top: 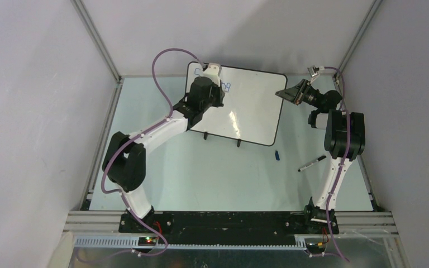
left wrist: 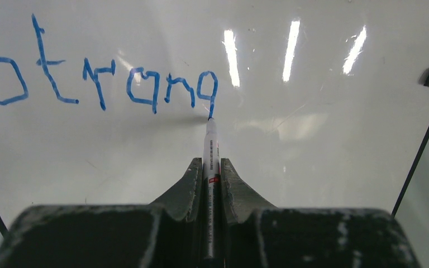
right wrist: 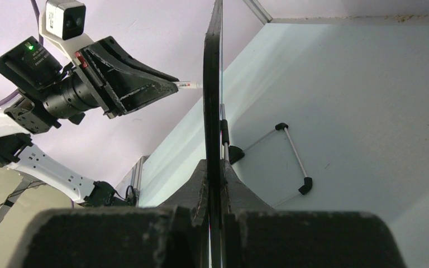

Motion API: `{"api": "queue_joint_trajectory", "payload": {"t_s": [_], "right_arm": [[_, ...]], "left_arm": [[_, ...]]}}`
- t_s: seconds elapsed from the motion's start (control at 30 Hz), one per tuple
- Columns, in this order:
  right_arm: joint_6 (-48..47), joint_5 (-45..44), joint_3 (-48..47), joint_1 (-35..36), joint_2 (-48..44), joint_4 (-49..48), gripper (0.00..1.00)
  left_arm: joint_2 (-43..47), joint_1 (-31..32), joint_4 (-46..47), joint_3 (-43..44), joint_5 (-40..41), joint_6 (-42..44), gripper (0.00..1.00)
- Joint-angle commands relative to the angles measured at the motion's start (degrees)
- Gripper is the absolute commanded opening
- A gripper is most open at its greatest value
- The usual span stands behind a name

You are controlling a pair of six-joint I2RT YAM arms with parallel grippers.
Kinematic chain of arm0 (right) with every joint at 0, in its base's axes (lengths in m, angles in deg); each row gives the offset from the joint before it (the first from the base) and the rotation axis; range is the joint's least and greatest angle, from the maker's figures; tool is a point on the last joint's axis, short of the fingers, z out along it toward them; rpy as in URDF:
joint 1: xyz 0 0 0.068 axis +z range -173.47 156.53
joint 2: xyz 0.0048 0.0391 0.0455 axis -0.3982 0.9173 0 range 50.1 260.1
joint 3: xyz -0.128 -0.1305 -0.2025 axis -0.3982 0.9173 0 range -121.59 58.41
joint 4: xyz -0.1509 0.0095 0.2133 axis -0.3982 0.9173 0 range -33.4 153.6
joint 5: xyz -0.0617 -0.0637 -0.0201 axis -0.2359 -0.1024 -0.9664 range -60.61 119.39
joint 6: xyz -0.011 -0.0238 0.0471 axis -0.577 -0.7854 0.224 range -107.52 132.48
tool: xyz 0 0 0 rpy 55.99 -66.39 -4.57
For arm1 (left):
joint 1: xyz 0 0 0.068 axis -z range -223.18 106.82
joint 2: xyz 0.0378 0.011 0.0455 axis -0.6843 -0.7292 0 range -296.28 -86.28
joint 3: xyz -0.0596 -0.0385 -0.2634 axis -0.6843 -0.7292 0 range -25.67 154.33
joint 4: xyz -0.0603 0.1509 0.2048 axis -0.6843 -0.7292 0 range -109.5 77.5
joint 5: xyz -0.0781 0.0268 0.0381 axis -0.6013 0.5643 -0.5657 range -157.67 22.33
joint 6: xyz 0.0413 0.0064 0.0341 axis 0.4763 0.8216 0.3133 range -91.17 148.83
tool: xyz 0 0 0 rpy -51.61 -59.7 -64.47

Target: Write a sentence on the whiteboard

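Gripping a marker (left wrist: 210, 146), left gripper (left wrist: 211, 167) jaws shut tight on its barrel, tip touching the whiteboard (left wrist: 324, 151) where the blue sentence (left wrist: 145, 86) ends at "Strang", near the whiteboard's top left corner, right gripper (right wrist: 213, 170) jaws clamped on the whiteboard's right edge.

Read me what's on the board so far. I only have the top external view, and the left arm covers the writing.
Observer: The left wrist view shows the sentence in blue, reading "Strang" so far.
Operator: Confirm the tip is on the surface.
Observer: The marker, clamped in the left gripper, touches the whiteboard at the foot of the g's tail.
Operator: Check the right arm's hold.
Observer: The right wrist view shows the right gripper shut on the whiteboard's black rim, edge-on in its grip.
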Motion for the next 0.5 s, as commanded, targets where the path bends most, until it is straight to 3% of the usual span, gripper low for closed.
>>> {"api": "queue_joint_trajectory", "payload": {"t_s": [0.0, 0.47], "right_arm": [[1.97, 0.20, -0.45, -0.33, -4.35, -2.49, 0.00], [1.95, 0.17, -0.45, -0.37, -4.27, -2.48, 0.00]], "left_arm": [[2.56, 0.42, -0.92, -1.41, 0.58, 0.69, 0.00], [2.86, 0.40, -1.74, -1.38, 2.09, 1.16, 0.00]]}}
